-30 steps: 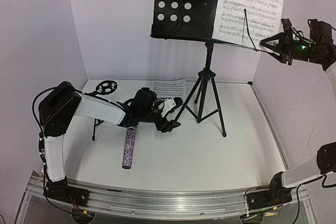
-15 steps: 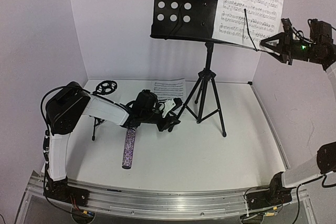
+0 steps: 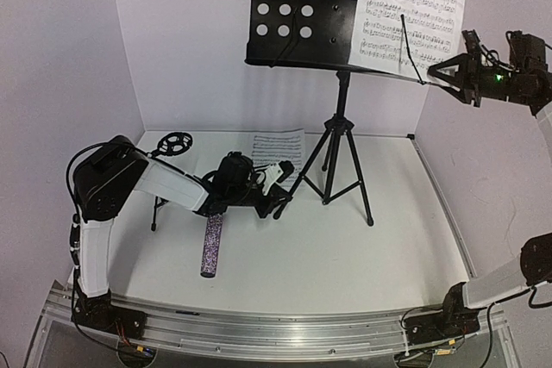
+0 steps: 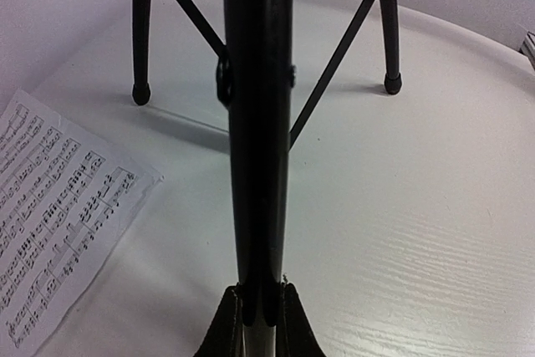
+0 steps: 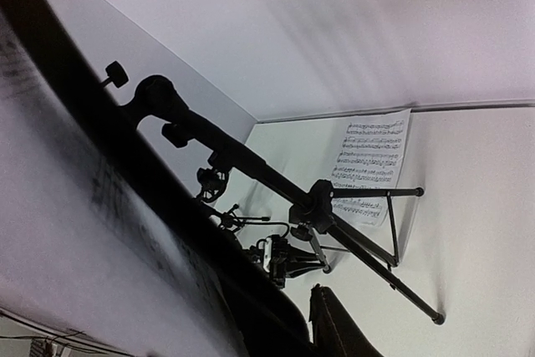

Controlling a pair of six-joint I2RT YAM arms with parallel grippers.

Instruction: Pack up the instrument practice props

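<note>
Near the far left corner of the worktop [image 3: 345,252] the small mic stand [image 3: 175,142] is standing. The microphone [image 3: 210,246] is lying closer to the front edge, left of centre. The left arm is reaching low from the front left corner, passing over the microphone's far end. The left gripper [image 4: 255,321] is squeezing a front leg of the music stand [image 3: 341,96], with a loose page [image 3: 278,144] lying flat just beside it. Bare worktop is stretching to the right of the tripod and in front of it. High at the right, the right gripper [image 3: 442,69] is sitting at the right end of the stand's ledge, by the propped page [image 3: 414,6]. Whether it is clamping anything cannot be told.
</note>
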